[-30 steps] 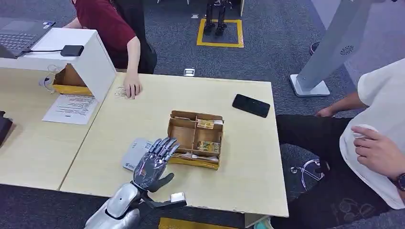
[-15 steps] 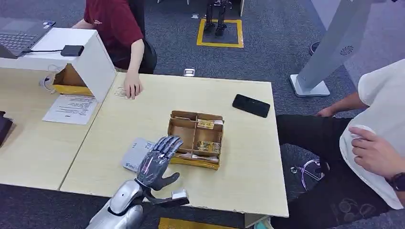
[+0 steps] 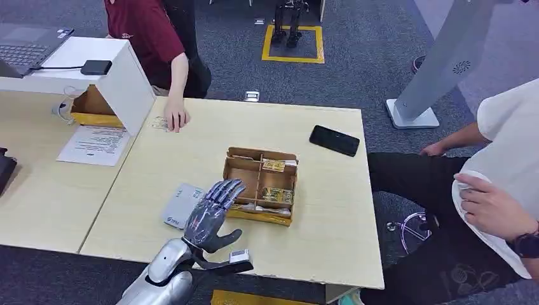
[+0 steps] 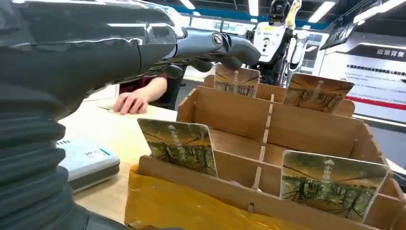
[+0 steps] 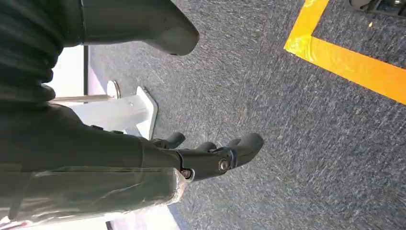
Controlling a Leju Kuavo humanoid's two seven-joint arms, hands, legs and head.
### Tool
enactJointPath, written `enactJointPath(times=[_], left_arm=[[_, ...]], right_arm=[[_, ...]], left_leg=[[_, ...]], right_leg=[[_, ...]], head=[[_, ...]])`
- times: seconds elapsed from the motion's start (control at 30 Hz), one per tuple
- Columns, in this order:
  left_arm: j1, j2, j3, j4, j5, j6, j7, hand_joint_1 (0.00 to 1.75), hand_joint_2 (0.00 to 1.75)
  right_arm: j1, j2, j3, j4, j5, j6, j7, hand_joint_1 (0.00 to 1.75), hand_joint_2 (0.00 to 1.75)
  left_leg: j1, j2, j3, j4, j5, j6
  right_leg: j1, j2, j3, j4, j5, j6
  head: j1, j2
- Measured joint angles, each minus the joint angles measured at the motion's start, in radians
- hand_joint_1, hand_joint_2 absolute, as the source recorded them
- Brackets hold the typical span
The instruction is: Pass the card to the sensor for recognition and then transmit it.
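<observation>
Our left hand (image 3: 208, 216) hovers with fingers (image 3: 224, 190) spread and holding nothing, their tips at the near left corner of the cardboard divider box (image 3: 243, 169). A card (image 4: 178, 144) stands upright in the compartment just beyond those fingertips. The grey card reader (image 3: 178, 204) lies on the table to the left of that hand. Our right hand (image 5: 210, 155) hangs over carpet, fingers loosely extended, empty.

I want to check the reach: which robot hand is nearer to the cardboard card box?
The left robot hand is nearer, its fingers open above the cardboard card box's near-left corner. The right robot hand hangs over carpet.
</observation>
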Motion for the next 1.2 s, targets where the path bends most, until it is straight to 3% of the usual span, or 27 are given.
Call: enactJointPath(times=[1.2], left_arm=[[-0.034,-0.01,0.042,0.06,0.036,-0.005,-0.01,0.0,1.75]], right_arm=[[-0.001,0.0,0.022,0.0,0.006,0.0,-0.002,0.0,1.75]], left_leg=[[0.0,0.0,0.0,0.0,0.0,0.0]], right_leg=[[0.0,0.0,0.0,0.0,0.0,0.0]], head=[[0.0,0.0]])
